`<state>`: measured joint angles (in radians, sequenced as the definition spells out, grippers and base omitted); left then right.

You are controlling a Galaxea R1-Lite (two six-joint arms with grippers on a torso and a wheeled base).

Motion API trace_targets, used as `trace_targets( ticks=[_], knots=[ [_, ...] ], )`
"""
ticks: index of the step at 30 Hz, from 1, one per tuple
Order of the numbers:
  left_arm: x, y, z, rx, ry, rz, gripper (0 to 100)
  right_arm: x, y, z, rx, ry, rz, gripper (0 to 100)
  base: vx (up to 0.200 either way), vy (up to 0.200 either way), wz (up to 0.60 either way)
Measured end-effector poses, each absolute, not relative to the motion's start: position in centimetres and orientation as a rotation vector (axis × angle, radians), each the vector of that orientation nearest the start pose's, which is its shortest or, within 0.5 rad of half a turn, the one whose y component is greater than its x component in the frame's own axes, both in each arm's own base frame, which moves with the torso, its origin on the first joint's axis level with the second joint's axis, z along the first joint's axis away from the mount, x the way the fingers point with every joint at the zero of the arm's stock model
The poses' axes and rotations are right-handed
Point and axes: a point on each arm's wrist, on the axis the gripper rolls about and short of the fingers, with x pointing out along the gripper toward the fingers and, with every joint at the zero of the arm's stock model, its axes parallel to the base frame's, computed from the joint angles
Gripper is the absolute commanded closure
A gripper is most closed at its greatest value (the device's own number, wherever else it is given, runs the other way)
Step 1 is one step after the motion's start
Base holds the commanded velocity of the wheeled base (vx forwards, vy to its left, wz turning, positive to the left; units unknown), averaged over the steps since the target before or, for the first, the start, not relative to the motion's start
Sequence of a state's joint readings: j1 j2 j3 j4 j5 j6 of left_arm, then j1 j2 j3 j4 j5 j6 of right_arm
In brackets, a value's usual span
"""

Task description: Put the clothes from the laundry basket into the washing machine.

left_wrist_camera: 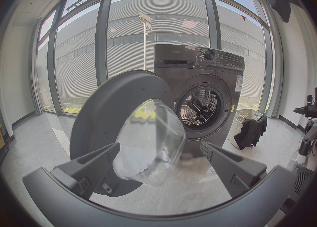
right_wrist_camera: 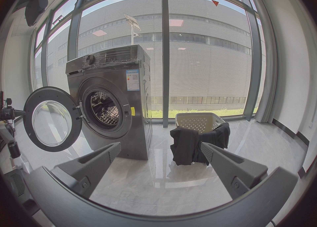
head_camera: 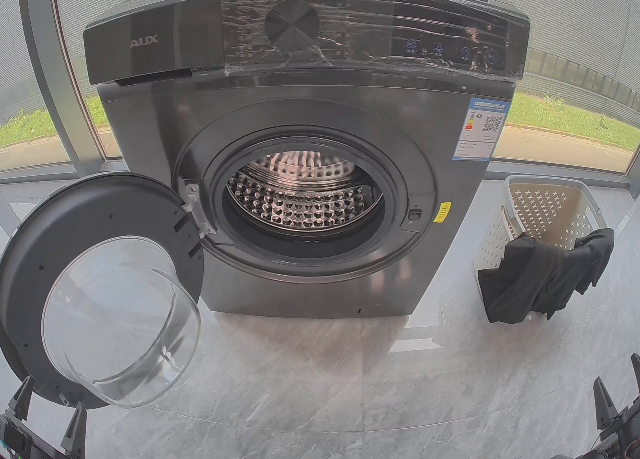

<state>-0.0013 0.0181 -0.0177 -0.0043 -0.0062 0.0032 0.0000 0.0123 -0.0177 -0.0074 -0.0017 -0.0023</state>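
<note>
Washing machine: a dark grey front-loader [head_camera: 320, 100] stands on the floor ahead, at the middle of the scene, with its back to the windows.
Control panel: the black strip [head_camera: 373, 33] across the top carries a round dial and is wrapped in clear film.
Door: the round door [head_camera: 87, 213] is swung fully open to the left, hinged at the left edge of the opening; its clear glass bowl [head_camera: 120, 327] bulges toward the near side.
Drum: the studded steel drum [head_camera: 303, 197] shows through the open port.
Laundry basket: a white perforated basket [head_camera: 557, 203] sits on the floor just right of the machine, near the window.
Clothes: a black garment [head_camera: 540, 273] is draped over the basket's near rim, most of it hanging down the outside toward the floor, the rest inside.
Left gripper: the left gripper [head_camera: 53, 395] is low at the near left, just before the open door, fingers spread wide and holding nothing.
Right gripper: the right gripper [head_camera: 617, 370] is low at the near right, well apart from the basket, fingers spread wide and holding nothing.
Floor: pale grey marbled tile [head_camera: 347, 373], glossy.
Stickers: a blue-and-white label [head_camera: 481, 128] and a small yellow tag [head_camera: 442, 211] sit on the machine's front, right of the port.
</note>
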Motion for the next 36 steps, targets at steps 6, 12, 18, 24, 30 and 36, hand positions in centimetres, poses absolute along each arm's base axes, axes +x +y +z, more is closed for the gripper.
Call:
trace_targets(
  ticks=[6, 12, 18, 24, 30, 36],
  knots=[
    [-2.27, -0.01, 8.12, 0.003, -0.003, -0.008, 0, -2.32, 0.0, 8.15, -0.003, -0.013, -0.001, 0, 0.0, -0.2, 0.0],
    [-2.27, -0.01, 8.12, 0.003, -0.003, -0.007, 0, -2.31, 0.0, 8.14, -0.003, -0.012, -0.002, 0, 0.0, -0.2, 0.0],
    [-2.27, -0.01, 8.12, 0.005, -0.004, -0.007, 0, -2.31, 0.0, 8.14, -0.002, -0.012, -0.002, 0, 0.0, -0.2, 0.0],
    [-2.27, 0.0, 8.13, 0.01, -0.004, -0.003, 0, -2.31, 0.0, 8.14, -0.003, -0.012, -0.002, 0, 0.0, -0.033, 0.0],
    [-2.28, 0.0, 8.12, 0.007, -0.004, -0.004, 0, -2.31, 0.0, 8.14, -0.003, -0.011, -0.002, 0, 0.0, -0.067, 0.0],
    [-2.27, 0.0, 8.12, 0.005, -0.004, -0.005, 0, -2.3, 0.0, 8.15, -0.003, -0.011, -0.002, 0, 0.0, -0.2, 0.0]
  ],
)
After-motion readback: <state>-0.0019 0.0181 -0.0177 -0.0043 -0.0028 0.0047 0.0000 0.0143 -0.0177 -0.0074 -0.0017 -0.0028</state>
